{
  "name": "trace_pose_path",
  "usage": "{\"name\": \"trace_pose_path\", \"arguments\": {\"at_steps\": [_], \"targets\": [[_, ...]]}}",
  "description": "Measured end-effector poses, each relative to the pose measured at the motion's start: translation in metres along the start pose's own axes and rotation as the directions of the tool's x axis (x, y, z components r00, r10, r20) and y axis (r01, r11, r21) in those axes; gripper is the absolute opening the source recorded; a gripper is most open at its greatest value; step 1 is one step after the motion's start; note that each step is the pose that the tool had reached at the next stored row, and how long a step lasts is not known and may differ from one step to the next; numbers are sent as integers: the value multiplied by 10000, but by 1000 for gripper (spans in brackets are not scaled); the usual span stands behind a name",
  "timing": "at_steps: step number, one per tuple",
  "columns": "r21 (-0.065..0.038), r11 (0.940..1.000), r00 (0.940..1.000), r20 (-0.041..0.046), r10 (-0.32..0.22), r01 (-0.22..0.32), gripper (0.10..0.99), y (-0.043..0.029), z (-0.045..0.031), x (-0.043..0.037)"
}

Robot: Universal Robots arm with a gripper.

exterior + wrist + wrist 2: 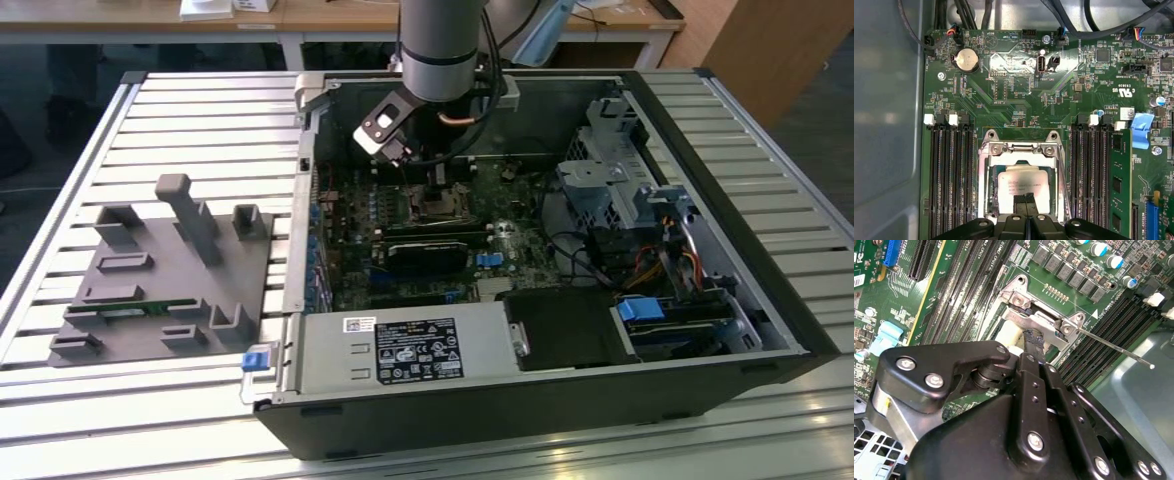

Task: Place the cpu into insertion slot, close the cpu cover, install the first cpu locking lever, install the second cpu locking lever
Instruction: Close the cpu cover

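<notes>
The gripper [1026, 201], fingers pinched together and empty, sits right over the cpu [1021, 184] in the insertion slot [1054, 137]. The cpu cover [1024, 159] is probably down, and a slip could snag the loose lever [1114, 347].

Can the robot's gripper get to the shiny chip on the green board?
Probably yes. The gripper hangs right over the chip, with its shut fingertips at the chip's edge. The chip shows through the window in the metal frame, and nothing lies between them.
</notes>
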State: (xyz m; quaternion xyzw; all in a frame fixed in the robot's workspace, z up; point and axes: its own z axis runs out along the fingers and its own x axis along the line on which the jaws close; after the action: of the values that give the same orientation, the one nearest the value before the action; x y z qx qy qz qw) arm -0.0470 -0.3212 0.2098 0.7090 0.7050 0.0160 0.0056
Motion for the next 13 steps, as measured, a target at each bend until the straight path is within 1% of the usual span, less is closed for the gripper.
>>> {"name": "trace_pose_path", "arguments": {"at_steps": [3,8,13], "targets": [[0,10000,10000,0,2,-2,106,-9,1,0],[0,10000,10000,0,0,0,106,-75,4,0],[0,10000,10000,1,0,0,106,-89,37,-1]]}}
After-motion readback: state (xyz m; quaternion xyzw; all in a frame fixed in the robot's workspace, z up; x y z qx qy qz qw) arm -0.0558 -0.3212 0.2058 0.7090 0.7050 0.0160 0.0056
